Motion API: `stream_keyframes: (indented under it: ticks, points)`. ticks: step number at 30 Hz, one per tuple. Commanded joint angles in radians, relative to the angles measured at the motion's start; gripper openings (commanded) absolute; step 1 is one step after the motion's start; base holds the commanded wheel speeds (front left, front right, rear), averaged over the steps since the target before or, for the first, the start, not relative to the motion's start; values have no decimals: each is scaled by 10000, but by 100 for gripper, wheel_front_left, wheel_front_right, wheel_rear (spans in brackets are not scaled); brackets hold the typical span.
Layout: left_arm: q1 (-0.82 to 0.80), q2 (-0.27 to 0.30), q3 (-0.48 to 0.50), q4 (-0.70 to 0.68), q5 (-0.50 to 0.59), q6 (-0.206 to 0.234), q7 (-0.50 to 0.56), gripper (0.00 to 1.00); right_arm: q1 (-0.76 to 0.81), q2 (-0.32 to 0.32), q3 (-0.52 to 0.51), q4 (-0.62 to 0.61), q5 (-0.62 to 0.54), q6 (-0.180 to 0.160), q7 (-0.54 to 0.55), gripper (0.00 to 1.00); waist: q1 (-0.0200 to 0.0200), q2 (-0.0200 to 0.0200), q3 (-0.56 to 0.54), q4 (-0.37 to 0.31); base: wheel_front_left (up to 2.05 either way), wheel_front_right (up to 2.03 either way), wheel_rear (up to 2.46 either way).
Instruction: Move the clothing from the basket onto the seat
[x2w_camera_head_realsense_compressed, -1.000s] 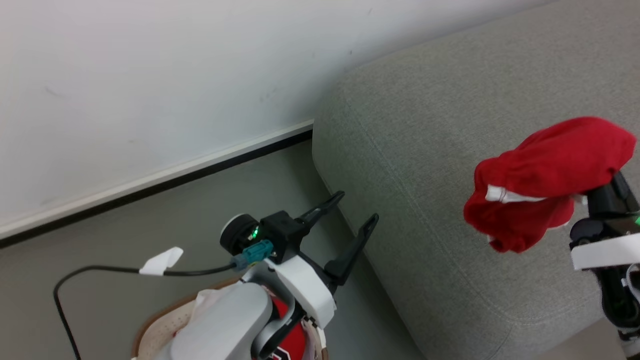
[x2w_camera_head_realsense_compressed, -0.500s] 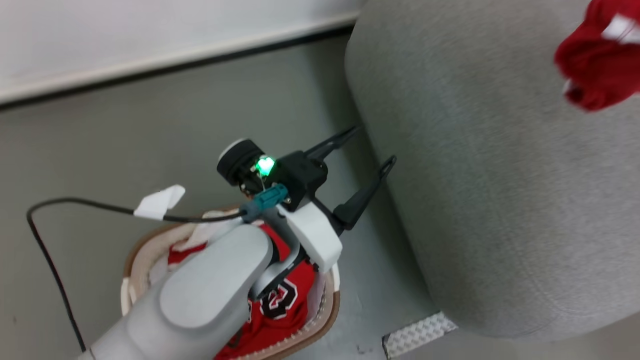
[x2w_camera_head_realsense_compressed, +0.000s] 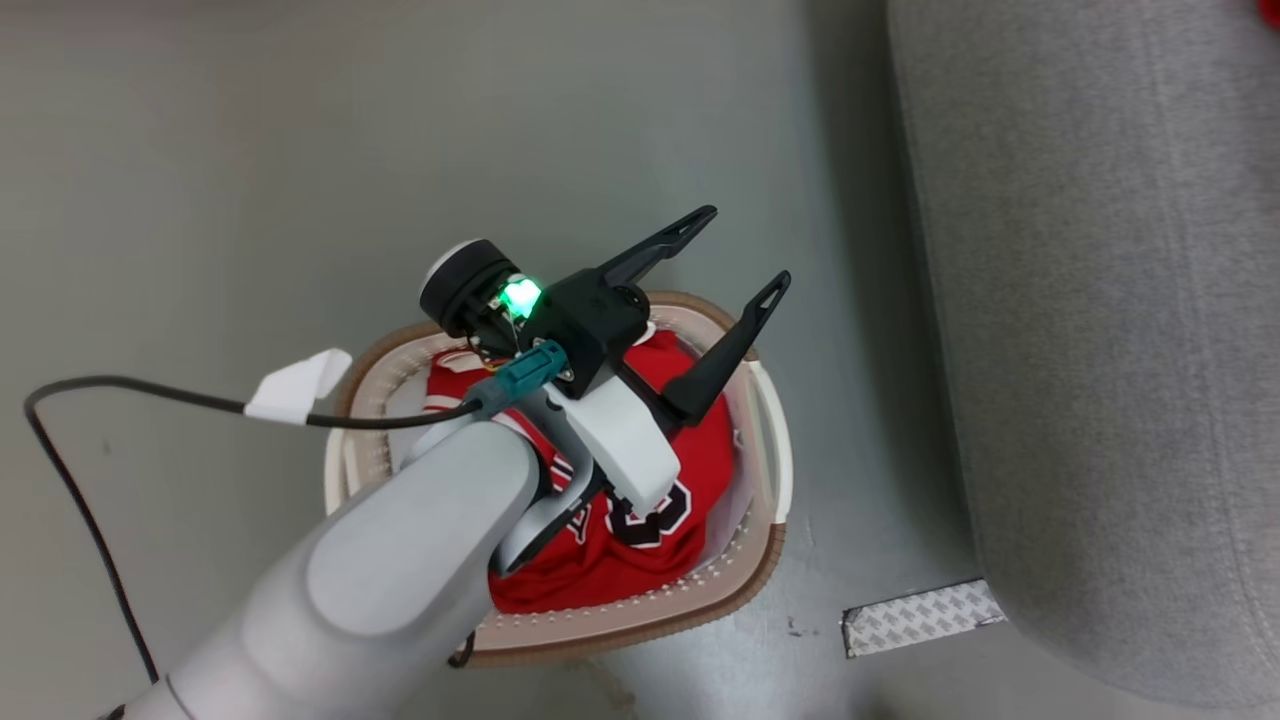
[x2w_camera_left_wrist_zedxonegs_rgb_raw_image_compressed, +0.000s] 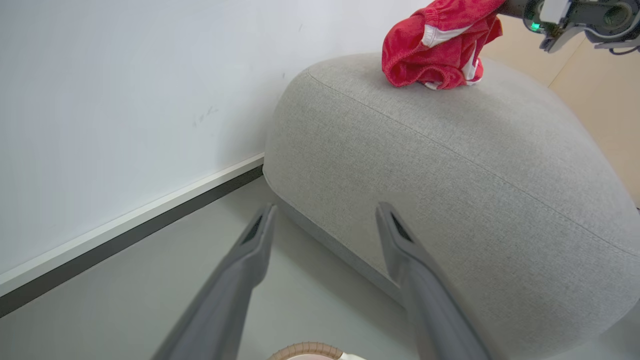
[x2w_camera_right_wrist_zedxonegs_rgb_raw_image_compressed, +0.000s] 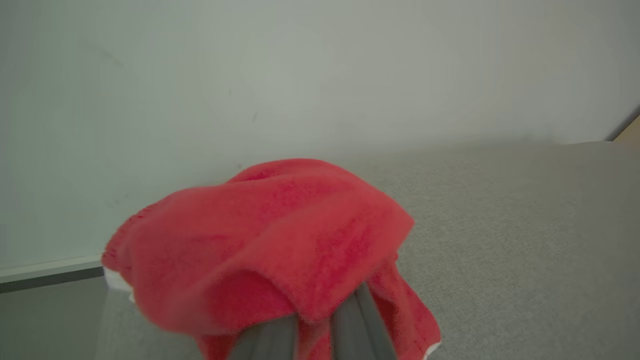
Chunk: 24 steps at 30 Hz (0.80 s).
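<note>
- L claw (x2w_camera_head_realsense_compressed: 746, 246) apart, empty; jersey (x2w_camera_head_realsense_compressed: 690, 440) just below it in basket (x2w_camera_head_realsense_compressed: 740, 590).
- R claw (x2w_camera_right_wrist_zedxonegs_rgb_raw_image_compressed: 320, 332) clamped on red garment (x2w_camera_left_wrist_zedxonegs_rgb_raw_image_compressed: 435, 55), which touches sofa (x2w_camera_head_realsense_compressed: 1100, 350) beneath.
- Prob. soft, light, floppy: pinch a bunched fold.

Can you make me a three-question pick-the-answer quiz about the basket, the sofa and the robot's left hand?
1. Where is the basket? A on a chair; B on the floor; C on a table.
2. What colour is the sofa? A grey; B blue; C yellow.
3. The left end effector is: A open; B shut on a cup; C shut on a ball.
Answers: B, it stands on the floor beside the sofa; A, its fabric is grey; A, its fingers stand wide apart.
</note>
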<state>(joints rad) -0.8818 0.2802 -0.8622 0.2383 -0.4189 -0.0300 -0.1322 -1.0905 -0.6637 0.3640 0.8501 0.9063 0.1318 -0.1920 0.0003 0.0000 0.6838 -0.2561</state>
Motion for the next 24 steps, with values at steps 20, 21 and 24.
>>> stream_keyframes:
  ticks: [20, 21, 24]
  points:
    - [1128, -150, 155, 1121, -775, 105, -948, 100, 324, -82, 2999, 1479, -45, -22, 4182, 100, -3, 0, -2669, -106, 0, 0, 0]
    - [1128, -150, 155, 1121, -775, 105, -948, 100, 324, -82, 2999, 1479, -45, -22, 4182, 100, -3, 0, -2669, -106, 0, 0, 0]
    - [1520, -99, 288, 1245, -964, 188, -1077, 100, 562, -220, 3349, 950, 74, -22, 4110, 100, -3, 0, -3475, -212, 0, 0, 0]
